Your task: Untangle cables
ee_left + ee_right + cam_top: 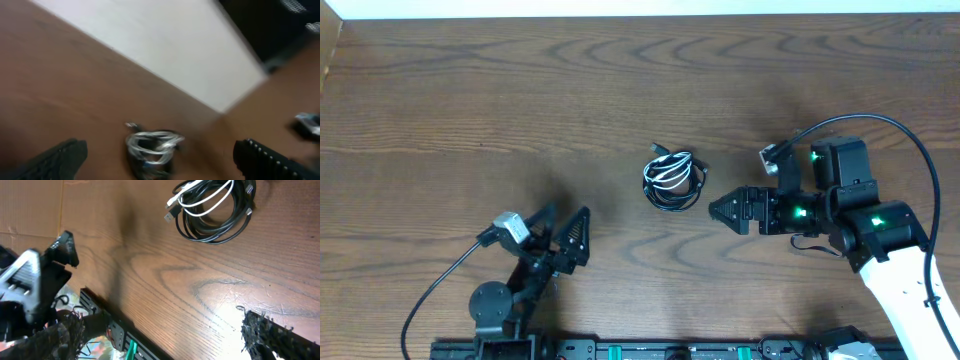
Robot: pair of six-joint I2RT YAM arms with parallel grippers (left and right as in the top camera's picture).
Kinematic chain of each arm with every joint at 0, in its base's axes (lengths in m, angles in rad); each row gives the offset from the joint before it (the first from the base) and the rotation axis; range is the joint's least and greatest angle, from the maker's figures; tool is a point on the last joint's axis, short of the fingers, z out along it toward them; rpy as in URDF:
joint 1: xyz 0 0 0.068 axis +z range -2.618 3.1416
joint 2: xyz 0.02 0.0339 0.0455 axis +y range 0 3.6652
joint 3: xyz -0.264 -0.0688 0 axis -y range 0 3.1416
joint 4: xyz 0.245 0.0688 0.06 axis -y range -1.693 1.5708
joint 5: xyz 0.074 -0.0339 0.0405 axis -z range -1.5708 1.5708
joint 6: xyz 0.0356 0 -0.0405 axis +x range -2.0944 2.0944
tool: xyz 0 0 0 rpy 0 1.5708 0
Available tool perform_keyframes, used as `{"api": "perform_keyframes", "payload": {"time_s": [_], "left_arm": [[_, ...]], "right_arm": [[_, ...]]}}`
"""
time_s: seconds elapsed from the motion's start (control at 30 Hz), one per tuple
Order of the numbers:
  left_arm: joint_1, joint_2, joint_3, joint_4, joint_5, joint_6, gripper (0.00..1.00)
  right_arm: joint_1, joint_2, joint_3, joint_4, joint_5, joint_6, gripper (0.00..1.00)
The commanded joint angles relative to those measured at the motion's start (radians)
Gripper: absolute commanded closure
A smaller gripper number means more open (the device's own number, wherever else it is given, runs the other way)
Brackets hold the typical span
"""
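The cables (pixel 673 180) lie in one small coiled bundle at the table's middle: black cords wound together with a white one (pixel 205 200), plug ends sticking out. My left gripper (pixel 563 224) is open and empty, down and left of the bundle, pointing toward it. The left wrist view is blurred and shows the bundle (pixel 147 147) ahead, between the spread fingers (pixel 160 165). My right gripper (pixel 713 208) is just right of the bundle, not touching it. In the right wrist view its fingers (pixel 160 330) are wide apart and empty, with the bundle (pixel 215 217) beyond them.
The wooden table (pixel 470 90) runs to a pale back edge (pixel 640 8). The black rail of the arm bases (pixel 650 350) lines the front edge. My left arm (pixel 35 280) shows in the right wrist view.
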Motion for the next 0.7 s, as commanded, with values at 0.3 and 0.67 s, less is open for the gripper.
{"api": "perform_keyframes", "payload": {"time_s": [0.3,0.67], "left_arm": [[0.002,0.372,0.634,-0.669,-0.063,0.251,0.01],[0.002,1.029,0.993,-1.132,0.073,0.349,0.01]], "right_arm": [[0.009,0.009,0.011,0.003,0.021,-0.007,0.01],[0.010,0.012,0.011,0.008,0.045,-0.006,0.01]]}}
